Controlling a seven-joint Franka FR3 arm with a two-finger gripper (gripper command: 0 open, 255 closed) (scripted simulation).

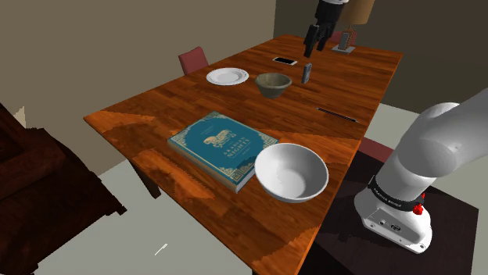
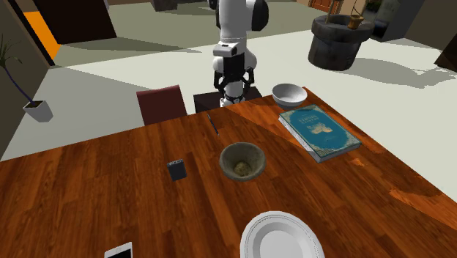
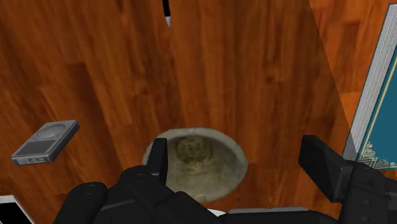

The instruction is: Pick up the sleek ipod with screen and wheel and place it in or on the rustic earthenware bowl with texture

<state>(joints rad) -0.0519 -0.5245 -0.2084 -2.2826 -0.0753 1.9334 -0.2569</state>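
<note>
– Two black fingers point(image 3: 158, 159): how do they stand?
– Spread wide, clasping nothing. The all-black gripper point(image 1: 317, 48) hangs above the far end of the brown wooden table point(image 1: 156, 117), clear of everything on it.
– And the small grey iPod with its screen and wheel point(image 3: 46, 142)?
– On the table, near the rough grey-brown earthenware bowl point(image 3: 195, 162) but not touching it. In the shoulder view it sits just right of that bowl.
– What lies below the hand in the wrist view?
– The earthenware bowl, framed between the parted fingers and well beneath them.
– Anything else on the table?
– A round white plate point(image 1: 227, 76) on the bowl's other side, a flat white phone point(image 1: 285, 60) near the iPod, a thin black pen point(image 1: 338, 114), and, nearer the stand, a teal hardback book with gold ornament point(image 1: 223, 146) beside a large plain white bowl point(image 1: 291, 172).
</note>
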